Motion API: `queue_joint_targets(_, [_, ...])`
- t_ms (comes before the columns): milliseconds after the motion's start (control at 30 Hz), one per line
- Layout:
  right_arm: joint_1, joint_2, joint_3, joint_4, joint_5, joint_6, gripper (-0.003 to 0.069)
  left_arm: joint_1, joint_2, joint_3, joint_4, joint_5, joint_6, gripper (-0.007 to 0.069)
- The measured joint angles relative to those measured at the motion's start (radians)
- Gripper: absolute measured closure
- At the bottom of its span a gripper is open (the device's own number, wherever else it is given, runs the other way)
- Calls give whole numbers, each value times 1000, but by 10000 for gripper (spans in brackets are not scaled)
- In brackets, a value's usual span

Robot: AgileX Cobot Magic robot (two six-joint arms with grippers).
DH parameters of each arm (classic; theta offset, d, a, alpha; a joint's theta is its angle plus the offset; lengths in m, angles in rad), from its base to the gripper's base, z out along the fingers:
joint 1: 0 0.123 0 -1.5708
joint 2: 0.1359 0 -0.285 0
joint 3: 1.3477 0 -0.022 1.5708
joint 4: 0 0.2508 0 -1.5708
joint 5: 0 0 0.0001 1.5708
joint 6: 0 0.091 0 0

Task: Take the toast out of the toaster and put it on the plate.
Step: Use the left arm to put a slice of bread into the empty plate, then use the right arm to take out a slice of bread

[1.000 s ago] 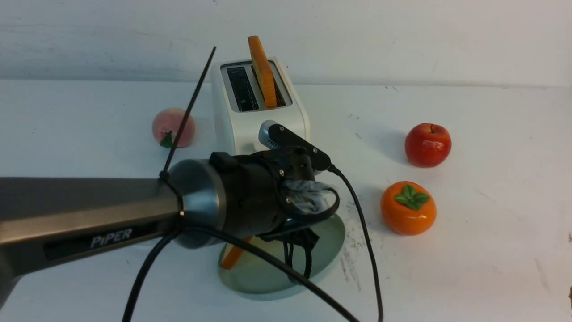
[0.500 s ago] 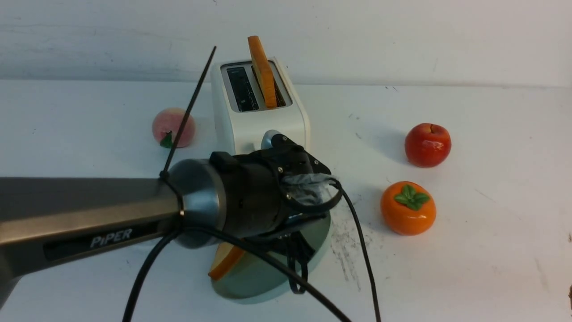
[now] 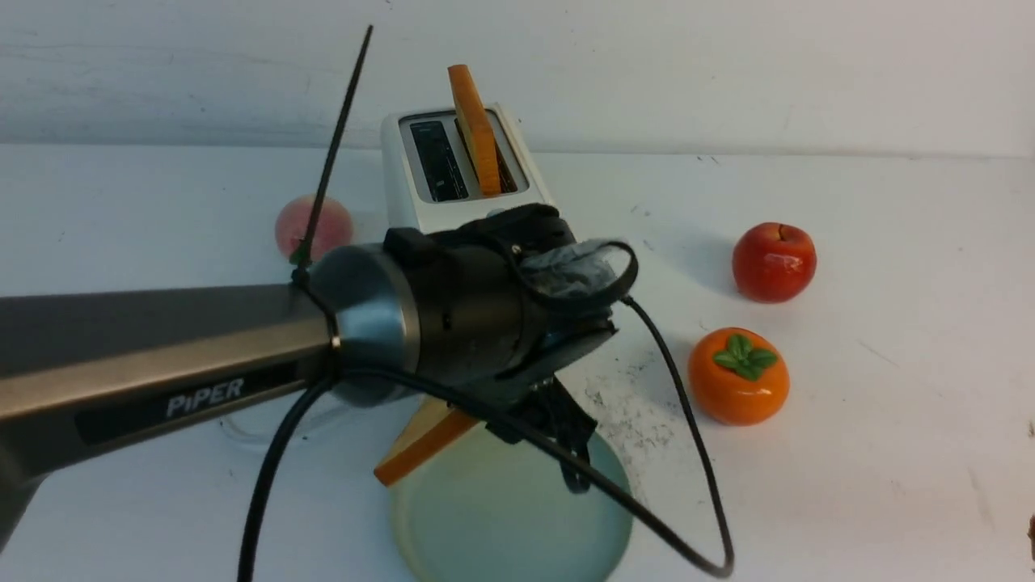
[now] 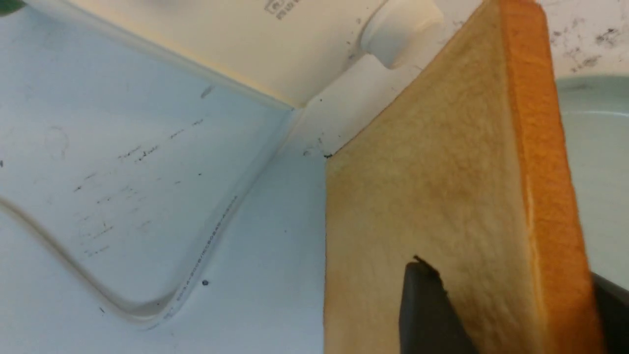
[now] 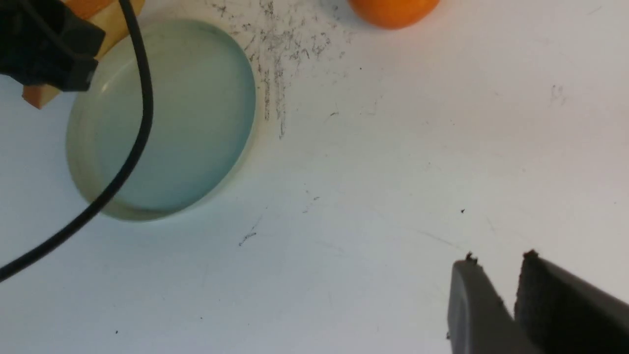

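The cream-white toaster (image 3: 469, 202) stands at the back with one orange-crusted toast slice (image 3: 475, 133) upright in its right slot. My left gripper (image 3: 493, 424) is opening around a second toast slice (image 3: 416, 453), tilted just above the far-left rim of the pale blue-green plate (image 3: 517, 525). In the left wrist view the fingers (image 4: 422, 309) are on either side of the toast (image 4: 432, 196), with the toaster's base (image 4: 221, 39) and the plate (image 4: 594, 147) behind it. My right gripper (image 5: 499, 260) is part open and empty over bare table, right of the plate (image 5: 196, 123).
A peach (image 3: 311, 226) lies left of the toaster. A red apple (image 3: 774, 262) and an orange persimmon (image 3: 738, 376) lie to the right. The toaster's white cord (image 4: 147, 305) curls on the table. My left arm's black cable (image 3: 687, 453) hangs over the plate.
My left gripper has begun to open around the toast slice. The plate has shifted toward the table's front. The toaster and fruit have not moved.
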Motion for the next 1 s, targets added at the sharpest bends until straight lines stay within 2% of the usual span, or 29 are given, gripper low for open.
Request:
queue_joint_targets(267, [0, 0, 0, 0, 0, 0, 510, 0, 1, -41, -116, 32, 5, 226])
queue_joint_targets(467, [0, 0, 0, 0, 0, -1, 505, 0, 1, -42, -155, 48, 27, 213])
queue_joint_targets(533, [0, 0, 0, 0, 0, -1, 503, 0, 1, -60, -164, 83, 43, 231])
queue_joint_targets(567, [0, 0, 0, 0, 0, -1, 502, 0, 0, -81, -167, 109, 53, 265])
queue_joint_targets(600, [0, 0, 0, 0, 0, -1, 501, 0, 0, -85, -168, 114, 55, 265])
queue_joint_targets(733, [0, 0, -8, 0, -1, -2, 500, 1, -39, -204, -168, 229, 96, 497])
queue_joint_targets(833, [0, 0, -36, 19, 4, -34, 512, 25, -91, -259, -162, 248, 124, 636])
queue_joint_targets(967, [0, 3, -75, 73, 46, -85, 591, 136, -160, -273, -212, 258, 168, 638])
queue_joint_targets(1000, [0, 6, -80, 101, 64, -100, 622, 195, -175, -271, -250, 262, 178, 638])
